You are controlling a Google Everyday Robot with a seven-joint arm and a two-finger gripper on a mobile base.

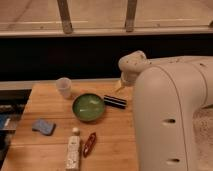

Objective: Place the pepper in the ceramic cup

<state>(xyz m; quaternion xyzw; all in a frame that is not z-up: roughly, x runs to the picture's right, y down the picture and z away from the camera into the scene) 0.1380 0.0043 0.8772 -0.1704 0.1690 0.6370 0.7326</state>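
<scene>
One pepper (89, 144) lies loose on table (46, 102) in front of bowl (75, 109), not yet picked; cup (64, 87) upright behind-left of bowl, ready to receive; gripper (126, 87) just right of bowl, grip indiscernible.

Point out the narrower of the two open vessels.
The small whitish tapered ceramic cup, far left; the round green bowl beside it is much wider. The gripper hangs right of both.

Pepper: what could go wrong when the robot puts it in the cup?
1. The pepper lies close beside the white bottle, so the end effector, now over the far side of the table near the black block, might bump the bottle.
2. The ceramic cup is narrow and the green bowl sits next to it; the pepper might land there instead.
</scene>
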